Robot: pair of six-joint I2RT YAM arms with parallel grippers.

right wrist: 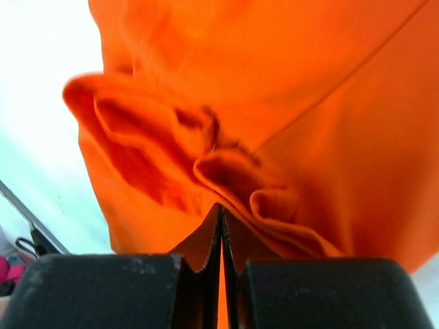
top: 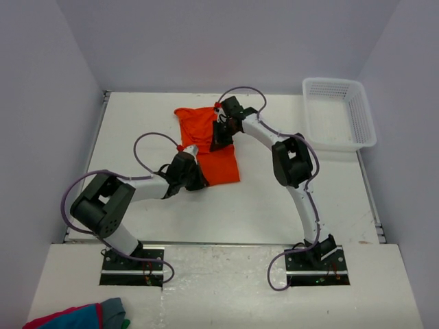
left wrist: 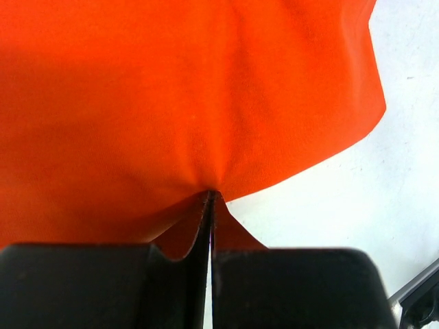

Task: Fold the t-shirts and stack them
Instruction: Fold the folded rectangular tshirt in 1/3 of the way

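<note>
White table (top: 260,205), pale lavender walls (top: 206,41) on three sides. Both of my bases sit on the near ledge.

Orange t-shirt (top: 223,168): one only, lying on the table left of centre, towards the far half. Partly folded into a long strip running far-left to near-right. The far end is wider, with one corner spread out to the left. The near end is squared off.

White mesh basket (top: 336,144): far right corner of the table, well apart from the shirt.

Red, blue and grey cloth bundle (top: 79,317): on the near ledge at the left corner, cut off by the frame edge.

Left gripper (top: 197,178): at the shirt's near-left edge, arm lying low across the table. Wrist view: my left gripper (left wrist: 209,204) is closed to a hairline gap, and a pinch of the t-shirt (left wrist: 192,89) is caught between the black fingers (left wrist: 103,288). The cloth fans out smooth from the pinch point. White table shows at the right.

Right gripper (top: 221,136): over the far part of the shirt, near its right edge. Wrist view: my right gripper (right wrist: 221,214) is likewise pressed almost together, and a thin orange edge runs down the slit between the fingers (right wrist: 329,295). The t-shirt (right wrist: 343,103) bunches into several rounded folds just above the tips. To the left I see pale table and a scrap of pink cloth low in the corner.
</note>
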